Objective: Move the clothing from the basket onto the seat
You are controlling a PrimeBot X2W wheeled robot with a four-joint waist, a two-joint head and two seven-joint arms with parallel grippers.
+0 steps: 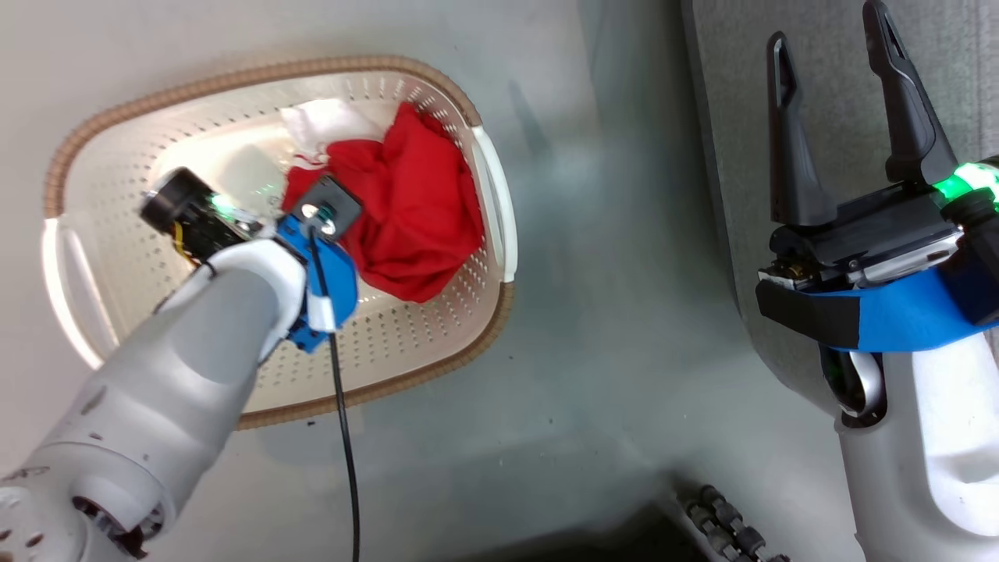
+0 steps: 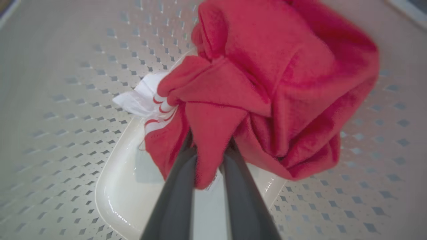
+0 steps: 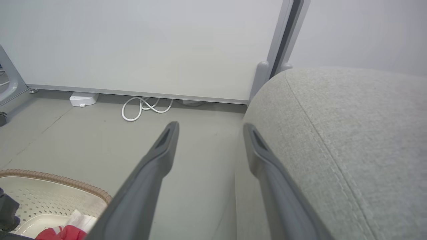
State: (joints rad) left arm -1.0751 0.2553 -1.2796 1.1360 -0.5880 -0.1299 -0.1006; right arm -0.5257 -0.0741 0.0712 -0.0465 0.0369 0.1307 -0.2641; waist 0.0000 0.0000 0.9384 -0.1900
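the left gripper (image 2: 208,146), down in the basket (image 1: 406,336), pinches a fold of the red clothing (image 2: 267,83) bunched there, so i'd say a lift comes next, then a carry across to the seat (image 1: 734,117), where the right gripper (image 1: 826,31) hangs spread.

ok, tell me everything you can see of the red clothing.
Soft, fleecy-looking bright red clothing, crumpled in a bundle with a white striped piece poking out at one side. It sits inside the basket, toward one handle end. The left tool is shut on a red fold at the bundle's edge.
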